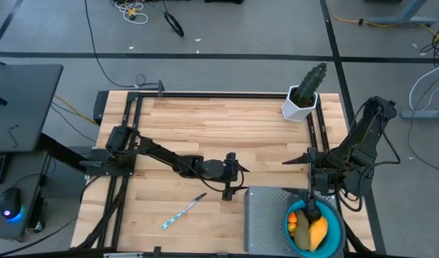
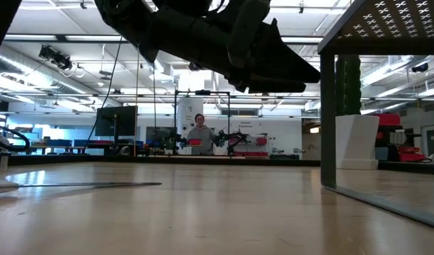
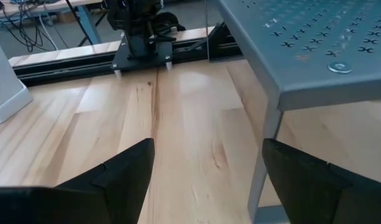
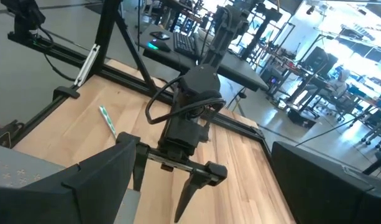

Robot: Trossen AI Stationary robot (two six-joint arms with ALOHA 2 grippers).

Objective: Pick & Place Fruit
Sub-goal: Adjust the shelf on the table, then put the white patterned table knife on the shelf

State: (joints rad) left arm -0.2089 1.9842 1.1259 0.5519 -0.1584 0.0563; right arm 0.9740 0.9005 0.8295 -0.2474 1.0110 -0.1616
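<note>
The fruit lies in a blue bowl (image 1: 339, 228) at the table's near right corner. I see a yellow oblong (image 1: 318, 233), an olive-brown piece (image 1: 302, 231) and an orange-red piece (image 1: 293, 218); the black ball I cannot make out. My left gripper (image 1: 230, 179) (image 3: 206, 155) is open and empty over the table's middle, just left of a grey perforated stand (image 1: 266, 218). My right gripper (image 1: 309, 185) (image 4: 206, 146) is open and empty at the bowl's far edge, facing the left arm.
A green cactus in a white pot (image 1: 302, 97) stands at the far right. A white-and-blue stick (image 1: 183, 210) lies on the wood near the front edge. The grey stand (image 3: 314, 50) rests on thin legs (image 2: 328, 120). A person (image 2: 199, 131) sits in the room beyond.
</note>
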